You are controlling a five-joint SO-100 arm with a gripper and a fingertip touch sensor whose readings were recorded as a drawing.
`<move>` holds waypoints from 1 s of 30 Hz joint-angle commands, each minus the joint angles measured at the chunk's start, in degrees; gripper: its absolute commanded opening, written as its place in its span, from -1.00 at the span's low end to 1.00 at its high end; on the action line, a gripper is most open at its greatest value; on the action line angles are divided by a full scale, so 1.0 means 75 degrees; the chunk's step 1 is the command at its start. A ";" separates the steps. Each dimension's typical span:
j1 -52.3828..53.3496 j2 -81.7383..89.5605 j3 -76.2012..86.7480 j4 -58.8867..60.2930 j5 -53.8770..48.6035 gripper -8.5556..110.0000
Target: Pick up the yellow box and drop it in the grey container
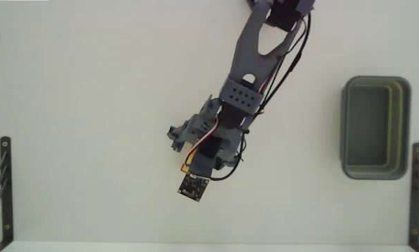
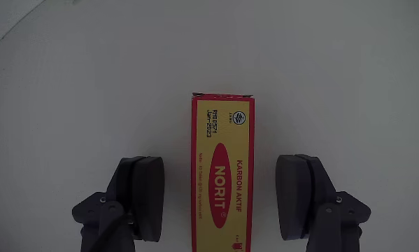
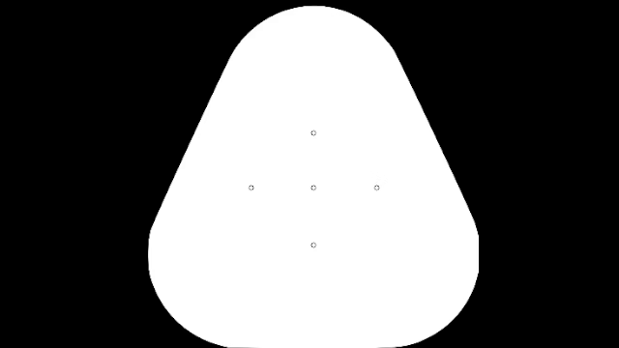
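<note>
Looks like a robot test bench, not a home: plain white table (image 1: 90,105), black metal brackets (image 1: 1,185) at its left and right edges, bare arm wires (image 1: 286,70), one grey-green plastic tub (image 1: 375,127) near the right edge.

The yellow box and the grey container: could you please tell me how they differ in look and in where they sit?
The yellow box is a slim printed carton with red edging; the grey container is a plain open tub with a thick rim. In the wrist view the box lies between the open pincer fingers, untouched; in the fixed view the container stands apart at the right, and appears empty. Both are rectangular and rest on the white table.
</note>
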 commanded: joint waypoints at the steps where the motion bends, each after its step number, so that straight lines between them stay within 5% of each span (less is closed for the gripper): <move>1: 0.0085 0.0237 -0.0009 -0.0118 0.0035 0.77; 30: 0.0085 0.0237 -0.0009 -0.0118 0.0035 0.65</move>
